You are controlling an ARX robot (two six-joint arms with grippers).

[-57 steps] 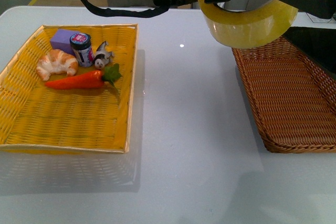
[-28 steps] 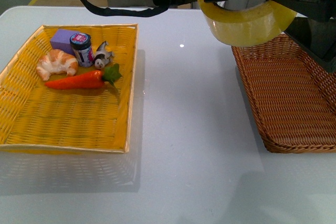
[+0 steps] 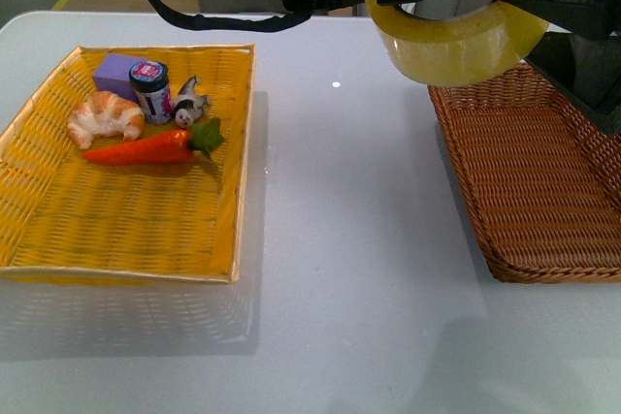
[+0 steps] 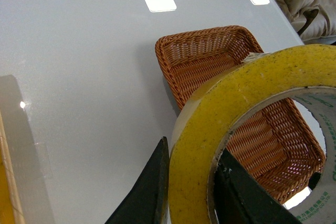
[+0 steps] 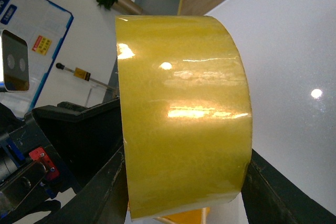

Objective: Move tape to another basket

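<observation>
From the front: tape (image 3: 456,46) aloft at the far right, clear of the basket (image 3: 529,172), overlapping its far left corner, upper part hidden behind black arms. Only from the left wrist: left gripper (image 4: 191,161) pinching the glossy yellowish ring's wall, with a white core printed green inside. From the right wrist: right gripper (image 5: 187,153) flanking the roll's two edges; pressing or merely beside, cannot tell. Brown wicker, braided rim, cut off at right.

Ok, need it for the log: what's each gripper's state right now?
Left gripper: shut on the tape, pinching its wall.
Right gripper: astride the tape; clamped or not, cannot tell.
</observation>
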